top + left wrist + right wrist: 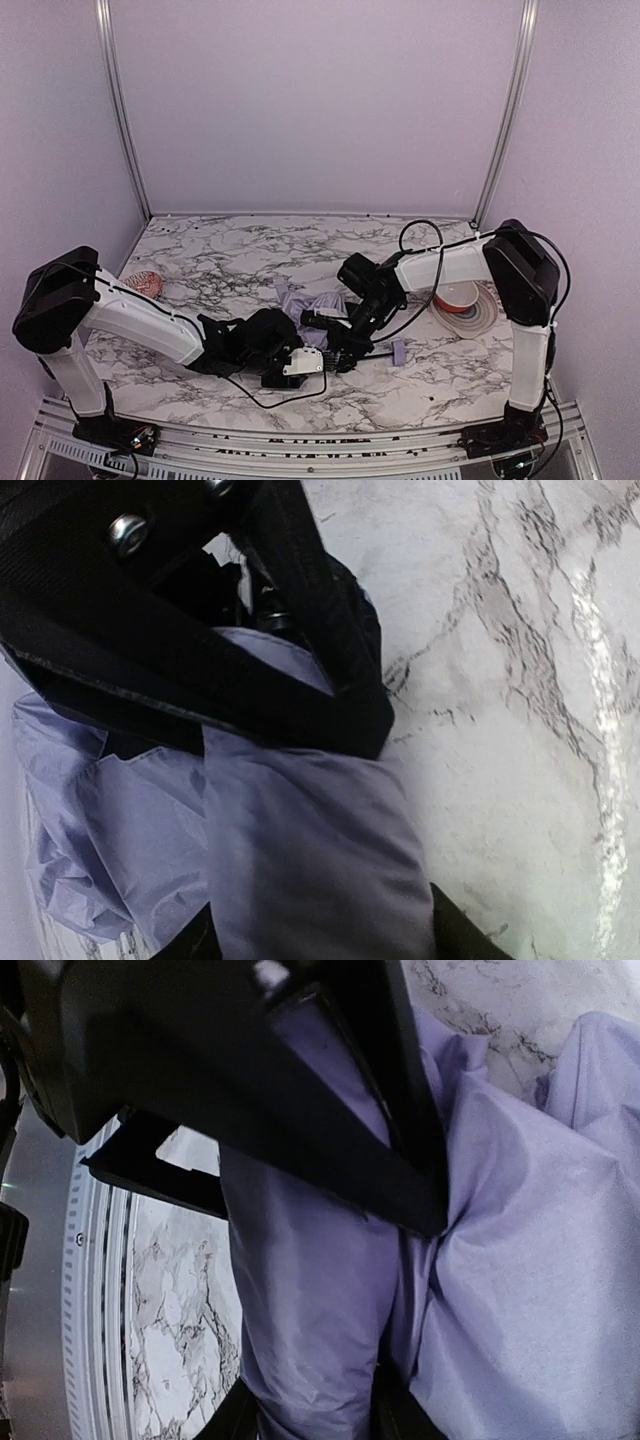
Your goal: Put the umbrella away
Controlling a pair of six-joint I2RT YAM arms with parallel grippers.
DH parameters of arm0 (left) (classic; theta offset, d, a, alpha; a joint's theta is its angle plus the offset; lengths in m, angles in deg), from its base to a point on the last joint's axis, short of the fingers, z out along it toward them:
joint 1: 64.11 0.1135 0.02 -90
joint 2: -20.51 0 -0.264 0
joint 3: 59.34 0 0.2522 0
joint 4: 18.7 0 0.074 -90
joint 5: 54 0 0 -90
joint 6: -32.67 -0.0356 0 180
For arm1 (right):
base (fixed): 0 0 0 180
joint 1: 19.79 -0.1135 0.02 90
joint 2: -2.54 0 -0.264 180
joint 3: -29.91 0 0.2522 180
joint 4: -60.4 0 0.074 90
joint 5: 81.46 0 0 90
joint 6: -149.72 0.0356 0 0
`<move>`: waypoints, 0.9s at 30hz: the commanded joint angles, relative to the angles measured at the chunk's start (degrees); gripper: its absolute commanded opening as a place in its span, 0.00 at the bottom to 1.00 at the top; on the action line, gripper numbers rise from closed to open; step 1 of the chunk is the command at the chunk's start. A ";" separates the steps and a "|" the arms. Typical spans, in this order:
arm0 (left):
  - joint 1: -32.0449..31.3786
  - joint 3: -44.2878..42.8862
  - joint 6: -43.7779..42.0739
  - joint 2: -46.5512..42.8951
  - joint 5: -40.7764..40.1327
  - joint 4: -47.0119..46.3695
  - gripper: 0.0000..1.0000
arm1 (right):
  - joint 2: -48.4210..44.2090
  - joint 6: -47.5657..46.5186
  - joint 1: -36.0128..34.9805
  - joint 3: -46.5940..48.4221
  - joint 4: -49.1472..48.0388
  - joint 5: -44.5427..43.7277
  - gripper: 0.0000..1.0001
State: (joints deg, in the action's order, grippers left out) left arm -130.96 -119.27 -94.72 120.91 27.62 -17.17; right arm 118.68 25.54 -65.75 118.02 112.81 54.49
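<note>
The umbrella (308,303) lies folded in the middle of the marble table, its small lavender handle (398,352) pointing right. Both arms meet over it. In the left wrist view a thick fold of lavender fabric (310,860) fills the gap between my left gripper's (325,942) two black fingers, which are closing on it. My right gripper (315,1415) is shut on a rolled bunch of the same fabric (310,1300). In each wrist view the other arm's black gripper crosses the fabric just beyond my fingers.
An orange-and-white bowl (465,305) sits at the right, under the right arm's elbow. A small red-patterned object (145,283) lies at the far left. A black cable (270,396) loops across the table in front of the left wrist.
</note>
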 commanded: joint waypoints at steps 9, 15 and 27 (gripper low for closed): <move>5.02 -9.53 8.67 11.37 12.82 26.58 0.30 | -13.22 7.15 6.79 -6.46 -2.59 -3.94 0.46; 7.31 -11.00 11.13 10.55 19.91 27.93 0.19 | -24.67 9.13 7.57 -13.30 -11.88 -10.84 0.49; 11.71 -20.11 15.05 16.48 41.09 42.98 0.18 | -49.69 -7.79 -6.54 -41.61 -46.33 -30.83 0.56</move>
State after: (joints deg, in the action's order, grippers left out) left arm -119.20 -140.65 -83.68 131.75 58.17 6.79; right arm 73.61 27.97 -65.53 83.64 81.21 31.33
